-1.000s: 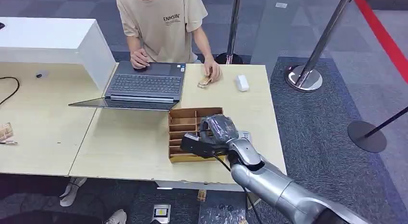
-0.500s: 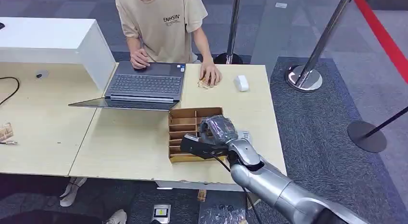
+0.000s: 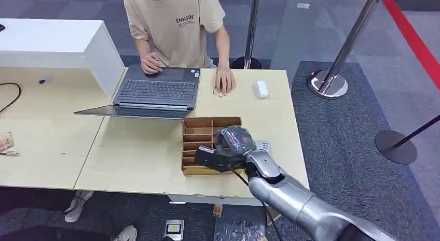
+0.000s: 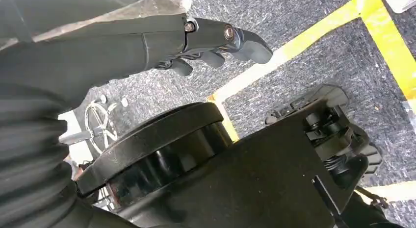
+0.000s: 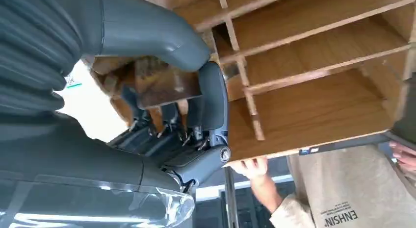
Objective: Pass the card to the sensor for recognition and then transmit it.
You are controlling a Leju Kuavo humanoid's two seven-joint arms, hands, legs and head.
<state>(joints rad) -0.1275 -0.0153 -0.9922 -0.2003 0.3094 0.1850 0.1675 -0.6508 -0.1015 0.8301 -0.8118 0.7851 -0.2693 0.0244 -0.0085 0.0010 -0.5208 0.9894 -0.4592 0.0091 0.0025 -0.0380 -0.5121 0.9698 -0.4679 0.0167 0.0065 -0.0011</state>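
My right hand (image 3: 228,146) hovers over the wooden divided box (image 3: 200,128) near the table's front edge. In the right wrist view a brown card (image 5: 164,83) sits pinched between the thick grey thumb (image 5: 162,39) and the darker fingers (image 5: 196,125), just above the box compartments (image 5: 304,110). A small white device (image 3: 261,89) lies on the far side of the table. My left hand (image 4: 216,39) hangs over dark carpet with yellow lines and holds nothing, its fingers loosely apart.
A person in a beige shirt (image 3: 174,23) sits behind the table, one hand on an open laptop (image 3: 155,90), the other hand (image 3: 224,80) flat on a small tan object. A white label (image 3: 263,145) lies beside my right hand. Stanchion posts (image 3: 327,83) stand at the right.
The person's hand near the white device has lowered flat onto the tan object. My right hand has stayed over the box, barely shifting.
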